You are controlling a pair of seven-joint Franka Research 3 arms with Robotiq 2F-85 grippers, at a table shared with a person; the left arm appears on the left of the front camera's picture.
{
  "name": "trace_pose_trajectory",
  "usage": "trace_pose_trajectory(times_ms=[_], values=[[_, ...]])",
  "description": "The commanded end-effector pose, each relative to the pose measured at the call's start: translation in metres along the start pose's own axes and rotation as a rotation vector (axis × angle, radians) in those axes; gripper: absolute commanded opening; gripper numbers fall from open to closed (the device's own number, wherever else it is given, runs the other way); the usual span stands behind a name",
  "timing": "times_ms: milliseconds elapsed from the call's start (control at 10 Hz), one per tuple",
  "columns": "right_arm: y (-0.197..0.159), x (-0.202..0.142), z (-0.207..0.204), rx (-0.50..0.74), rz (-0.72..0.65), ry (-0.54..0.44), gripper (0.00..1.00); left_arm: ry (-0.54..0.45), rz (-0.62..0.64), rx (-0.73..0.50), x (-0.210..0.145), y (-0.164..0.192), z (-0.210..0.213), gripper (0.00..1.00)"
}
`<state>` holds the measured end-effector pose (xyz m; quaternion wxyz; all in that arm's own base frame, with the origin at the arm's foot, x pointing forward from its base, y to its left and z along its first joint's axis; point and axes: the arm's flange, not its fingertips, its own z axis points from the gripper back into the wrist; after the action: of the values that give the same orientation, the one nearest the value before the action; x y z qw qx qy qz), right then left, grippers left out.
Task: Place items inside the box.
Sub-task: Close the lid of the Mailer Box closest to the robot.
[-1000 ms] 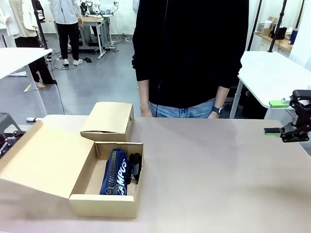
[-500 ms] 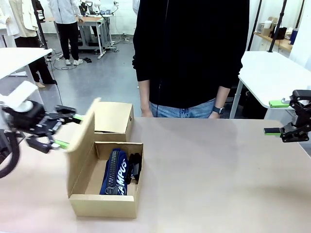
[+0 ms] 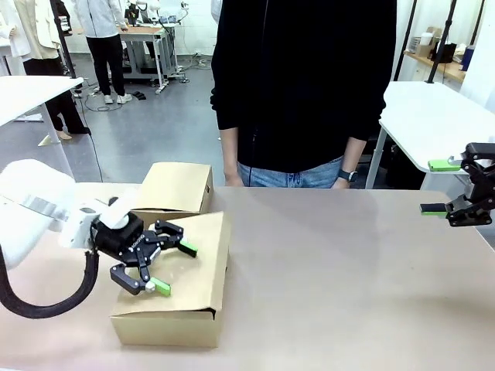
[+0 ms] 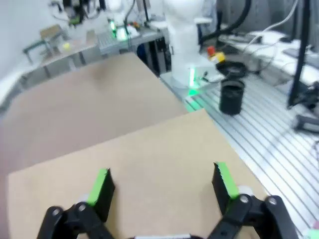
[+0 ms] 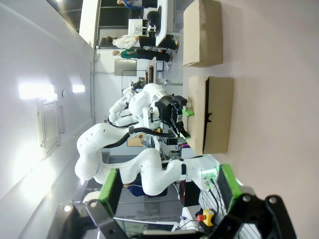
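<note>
Beyond, a second closed carton (image 3: 176,188) flanks the lidded cardboard box (image 3: 186,297), left gripper (image 3: 168,267) spread wide over its flap, right gripper (image 3: 439,187) likewise agape.

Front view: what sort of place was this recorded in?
Most likely a robotics lab or test hall. Behind the table with the cardboard box stand more white worktables, a metal equipment stand on a grey floor with trailing cables, and people standing about.
</note>
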<state>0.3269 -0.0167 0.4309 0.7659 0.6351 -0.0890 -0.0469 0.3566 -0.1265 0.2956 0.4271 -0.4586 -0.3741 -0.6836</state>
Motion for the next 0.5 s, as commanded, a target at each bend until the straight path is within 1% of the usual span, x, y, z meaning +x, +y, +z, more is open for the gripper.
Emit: trace_pose_trajectory(times_ms=[0, 100, 200, 400], values=[[0.002, 0.0, 0.0, 0.013, 0.003, -0.005, 1.0, 0.081, -0.061, 0.018, 0.004, -0.029, 0.002, 1.0], [0.002, 0.0, 0.0, 0.013, 0.003, -0.005, 1.0, 0.103, -0.058, 0.02, 0.001, -0.029, 0.003, 1.0], [0.002, 0.0, 0.0, 0.013, 0.003, -0.005, 1.0, 0.099, -0.045, 0.034, -0.001, -0.028, 0.006, 1.0], [0.002, 0.0, 0.0, 0.013, 0.003, -0.005, 1.0, 0.098, -0.029, 0.116, 0.009, -0.024, 0.02, 1.0]])
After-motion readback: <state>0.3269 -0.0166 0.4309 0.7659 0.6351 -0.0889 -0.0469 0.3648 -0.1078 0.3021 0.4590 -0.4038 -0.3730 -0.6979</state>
